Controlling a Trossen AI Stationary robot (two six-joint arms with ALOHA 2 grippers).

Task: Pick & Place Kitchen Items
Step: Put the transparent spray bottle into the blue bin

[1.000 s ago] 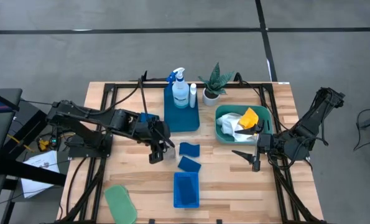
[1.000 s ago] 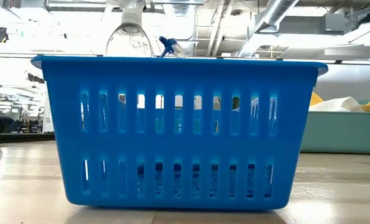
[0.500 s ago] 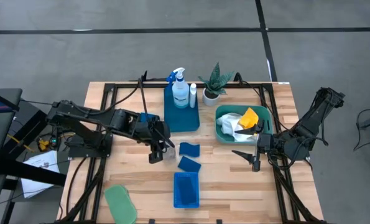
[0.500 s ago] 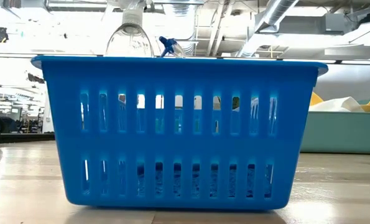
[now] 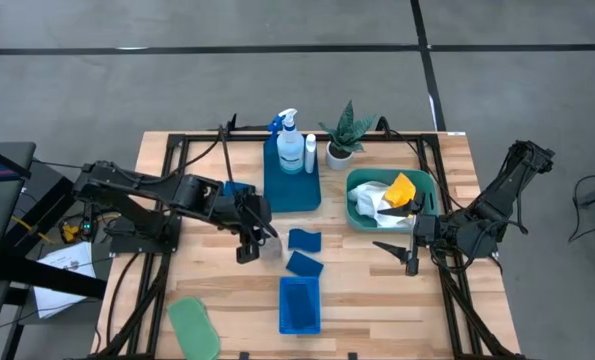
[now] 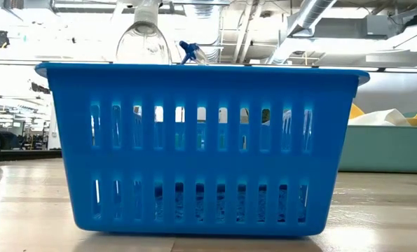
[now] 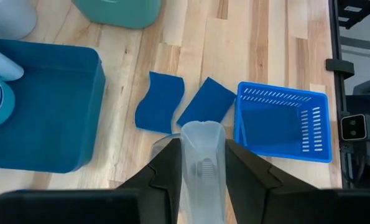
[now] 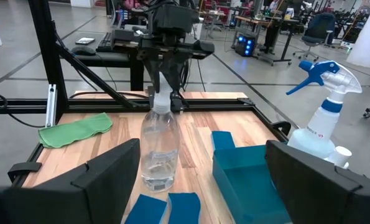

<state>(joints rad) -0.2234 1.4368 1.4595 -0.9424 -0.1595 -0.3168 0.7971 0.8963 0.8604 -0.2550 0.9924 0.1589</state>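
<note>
My left gripper is left of the table's middle, shut on a clear plastic bottle that stands upright under it. The bottle's shoulder shows over the basket in the low view. Two blue sponges lie flat on the wood just right of it. A blue-trigger spray bottle and a white bottle stand in the blue tray. White and yellow cloths lie in the teal tub. A green cloth lies at the near left. My right gripper is open and empty beside the tub. My left gripper pinches the clear bottle's neck between its two fingers, which come from above and point down. In the left wrist view the neck fills the gap between the fingers. The bottle hangs upright; whether its base touches the table I cannot tell.
A blue slotted basket stands at the near middle and fills the low view. A small potted plant stands at the far edge beside the tray. Black frame rails run along the table's left and right sides.
My left gripper has closed slightly further on the clear bottle, which stays upright.
</note>
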